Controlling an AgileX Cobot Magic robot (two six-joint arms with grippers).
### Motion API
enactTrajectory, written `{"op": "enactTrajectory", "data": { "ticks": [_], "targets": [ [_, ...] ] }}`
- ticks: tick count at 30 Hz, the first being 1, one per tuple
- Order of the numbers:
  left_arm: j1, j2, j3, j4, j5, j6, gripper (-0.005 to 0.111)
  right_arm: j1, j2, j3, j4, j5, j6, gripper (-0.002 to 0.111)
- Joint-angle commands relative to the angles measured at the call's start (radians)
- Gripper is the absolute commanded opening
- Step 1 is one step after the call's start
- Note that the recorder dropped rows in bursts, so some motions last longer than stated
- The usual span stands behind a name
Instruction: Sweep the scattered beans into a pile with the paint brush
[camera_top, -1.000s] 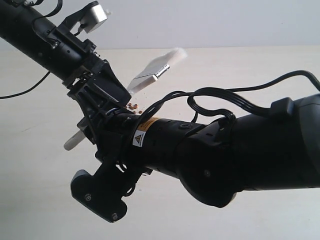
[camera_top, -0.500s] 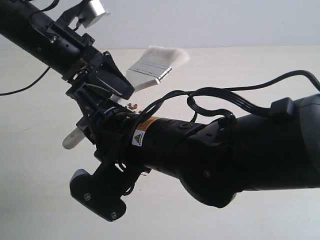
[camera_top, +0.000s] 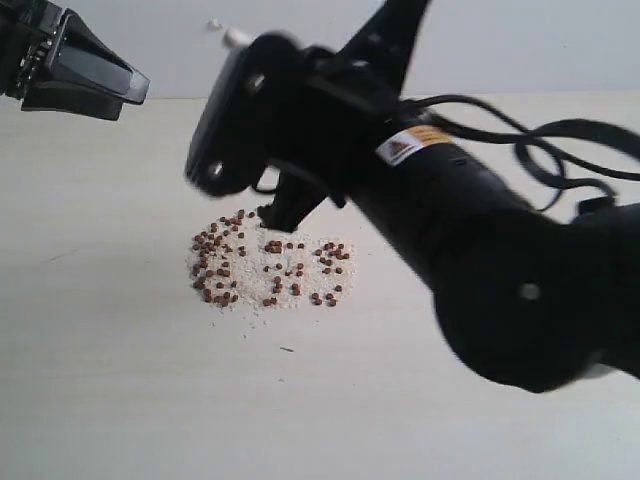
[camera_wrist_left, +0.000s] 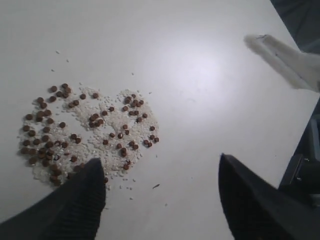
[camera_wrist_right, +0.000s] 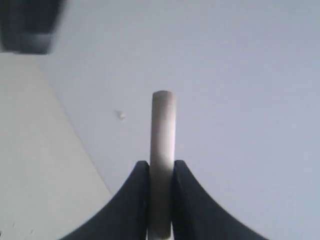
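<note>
The beans (camera_top: 268, 266) lie in a hand-sized pile of reddish-brown rounds and pale crumbs on the tabletop, also shown in the left wrist view as the beans (camera_wrist_left: 85, 130). My right gripper (camera_wrist_right: 161, 169) is shut on the paint brush's cream handle (camera_wrist_right: 163, 135). In the exterior view that gripper (camera_top: 262, 48) is raised above the pile, blurred, with the handle tip (camera_top: 235, 38) poking out. The brush's pale far end (camera_wrist_left: 285, 57) shows blurred in the left wrist view. My left gripper (camera_wrist_left: 160, 175) is open and holds nothing; it hovers at the upper left (camera_top: 125, 88).
A small dark sliver (camera_top: 287, 349) lies on the table just in front of the pile. The right arm's thick black body (camera_top: 480, 250) and its cables (camera_top: 540, 135) fill the right half of the exterior view. The table is pale cream (camera_top: 100, 380).
The right arm has swung up and to the right with the brush, uncovering the bean pile. The left gripper has drawn back to the upper left, away from the brush.
</note>
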Motion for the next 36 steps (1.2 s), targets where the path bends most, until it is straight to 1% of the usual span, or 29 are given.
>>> {"op": "enactTrajectory", "data": {
  "ticks": [1, 4, 8, 9, 10, 11, 12, 15, 16, 18, 21, 22, 23, 24, 25, 26, 27, 28, 31, 35, 36],
  "targets": [
    [0.005, -0.035, 0.060, -0.065, 0.001, 0.052, 0.062, 0.001, -0.157, 0.106, 0.013, -0.153, 0.329, 0.000],
    [0.005, -0.048, 0.102, -0.125, 0.001, 0.112, 0.062, 0.001, -0.235, 0.180, 0.051, -0.205, 0.476, 0.000],
    [0.005, -0.073, 0.142, -0.171, 0.001, 0.150, 0.062, 0.001, -0.285, 0.310, 0.077, -0.350, 0.681, 0.000],
    [0.005, -0.081, 0.152, -0.181, 0.001, 0.160, 0.062, 0.001, -0.290, 0.339, 0.075, -0.350, 0.743, 0.000],
    [0.005, -0.094, 0.180, -0.221, 0.001, 0.193, 0.062, 0.001, -0.290, 0.392, 0.064, -0.350, 0.850, 0.000],
    [0.005, -0.097, 0.195, -0.246, 0.001, 0.208, 0.062, -0.002, -0.290, 0.410, 0.052, -0.350, 0.887, 0.000],
    [0.005, -0.106, 0.241, -0.304, 0.001, 0.273, 0.062, -0.002, -0.289, 0.445, 0.039, -0.350, 0.935, 0.000],
    [0.005, -0.107, 0.329, -0.406, 0.001, 0.385, 0.062, -0.009, -0.279, 0.461, 0.022, -0.350, 0.940, 0.000],
    [0.005, -0.107, 0.373, -0.431, 0.001, 0.445, 0.062, -0.039, -0.266, 0.461, -0.006, -0.350, 0.940, 0.000],
    [0.005, -0.107, 0.418, -0.445, 0.001, 0.493, 0.062, -0.097, -0.247, 0.452, -0.038, -0.350, 0.936, 0.000],
    [0.005, -0.107, 0.451, -0.475, 0.001, 0.509, 0.062, -0.170, -0.222, 0.452, -0.139, -0.350, 0.997, 0.000],
    [0.005, -0.107, 0.465, -0.487, 0.001, 0.509, 0.062, -0.224, -0.206, 0.426, -0.183, -0.350, 1.046, 0.000],
    [0.005, -0.107, 0.468, -0.486, 0.001, 0.509, 0.062, -0.247, -0.198, 0.403, -0.195, -0.350, 1.051, 0.000],
    [0.005, -0.107, 0.475, -0.486, 0.001, 0.509, 0.062, -0.277, -0.192, 0.355, -0.229, -0.350, 0.992, 0.000],
    [0.005, -0.107, 0.475, -0.486, 0.001, 0.509, 0.062, -0.287, -0.192, 0.325, -0.242, -0.350, 0.933, 0.000],
    [0.005, -0.107, 0.475, -0.492, 0.001, 0.509, 0.062, -0.290, -0.194, 0.255, -0.231, -0.350, 0.829, 0.000],
    [0.005, -0.107, 0.475, -0.497, 0.001, 0.514, 0.062, -0.290, -0.195, 0.218, -0.229, -0.337, 0.807, 0.000],
    [0.012, -0.107, 0.475, -0.492, 0.001, 0.538, 0.062, -0.296, -0.185, 0.157, -0.233, -0.260, 0.791, 0.000],
    [0.027, -0.107, 0.482, -0.468, 0.001, 0.542, 0.062, -0.310, -0.133, 0.109, -0.242, -0.233, 0.836, 0.000],
    [0.039, -0.107, 0.527, -0.433, 0.001, 0.523, 0.062, -0.312, -0.038, 0.105, -0.246, -0.284, 0.870, 0.000],
    [0.039, -0.103, 0.535, -0.413, -0.036, 0.493, 0.062, -0.312, -0.020, 0.105, -0.253, -0.286, 0.870, 0.000]
  ]
}}
